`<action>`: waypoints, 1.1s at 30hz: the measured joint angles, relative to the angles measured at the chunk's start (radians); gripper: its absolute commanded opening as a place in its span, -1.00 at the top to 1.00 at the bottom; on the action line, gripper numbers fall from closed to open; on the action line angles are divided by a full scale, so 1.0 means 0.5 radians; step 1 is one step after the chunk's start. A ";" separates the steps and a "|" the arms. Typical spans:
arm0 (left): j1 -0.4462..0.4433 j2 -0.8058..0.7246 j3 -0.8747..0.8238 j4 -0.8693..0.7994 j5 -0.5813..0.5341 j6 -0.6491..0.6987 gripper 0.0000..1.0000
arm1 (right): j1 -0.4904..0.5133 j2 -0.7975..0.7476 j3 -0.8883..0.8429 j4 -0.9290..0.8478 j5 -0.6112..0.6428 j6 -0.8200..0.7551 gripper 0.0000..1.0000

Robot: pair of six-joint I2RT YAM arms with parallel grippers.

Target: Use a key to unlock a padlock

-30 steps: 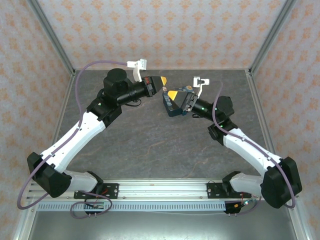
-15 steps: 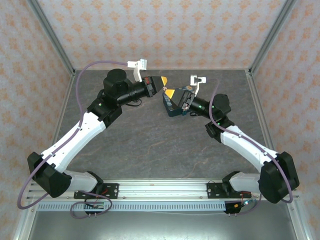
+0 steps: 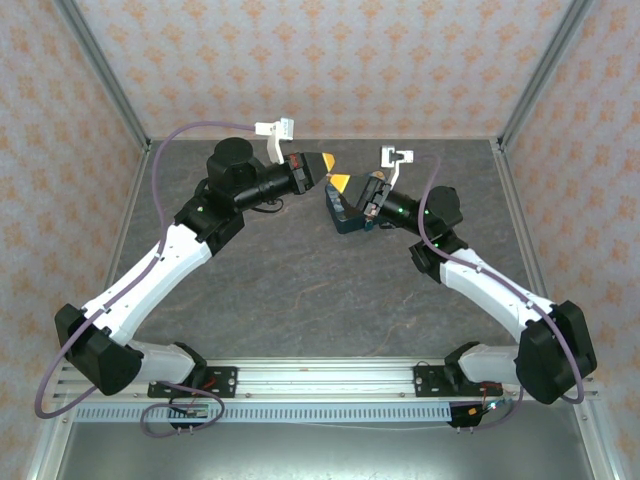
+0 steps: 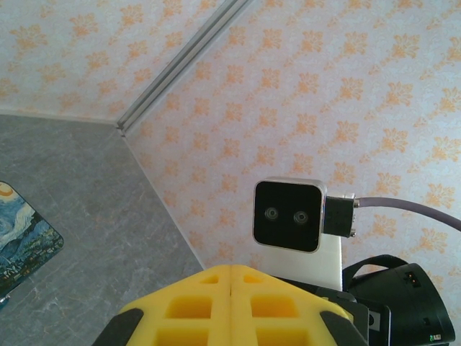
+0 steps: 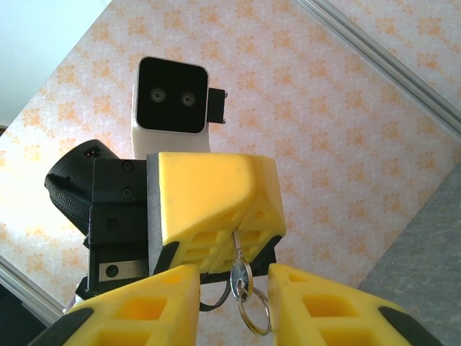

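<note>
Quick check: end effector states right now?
Left end effector: closed on the key, ring dangling.
Right end effector: open, fingers either side of the ring, holding nothing.

A small silver key (image 5: 240, 276) hangs with its head lowest, its thin blade pinched in the seam between the left gripper's (image 5: 234, 231) closed yellow fingers. 1 thin wire ring (image 5: 254, 311) dangles from the key's head, slightly to its right.
</note>
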State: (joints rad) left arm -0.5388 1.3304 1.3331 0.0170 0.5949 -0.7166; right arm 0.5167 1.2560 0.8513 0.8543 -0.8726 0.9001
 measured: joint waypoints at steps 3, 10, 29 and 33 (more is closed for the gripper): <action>0.000 0.000 0.000 0.000 0.000 0.000 1.00 | 0.000 0.008 0.000 -0.001 0.000 0.003 0.44; 0.000 0.000 0.000 -0.001 0.000 0.000 1.00 | 0.012 0.035 0.000 0.000 0.000 0.004 0.50; -0.009 0.000 0.000 -0.104 -0.135 0.024 -0.10 | 0.018 -0.078 -0.011 -0.273 0.045 -0.171 1.00; -0.009 -0.016 -0.032 -0.177 -0.313 0.056 -0.76 | 0.018 -0.294 -0.010 -0.723 0.134 -0.435 1.00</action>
State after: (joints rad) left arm -0.5434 1.3224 1.3170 -0.0715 0.4385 -0.6888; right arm 0.5259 1.1091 0.8463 0.4927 -0.8055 0.6827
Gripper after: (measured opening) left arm 0.768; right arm 0.056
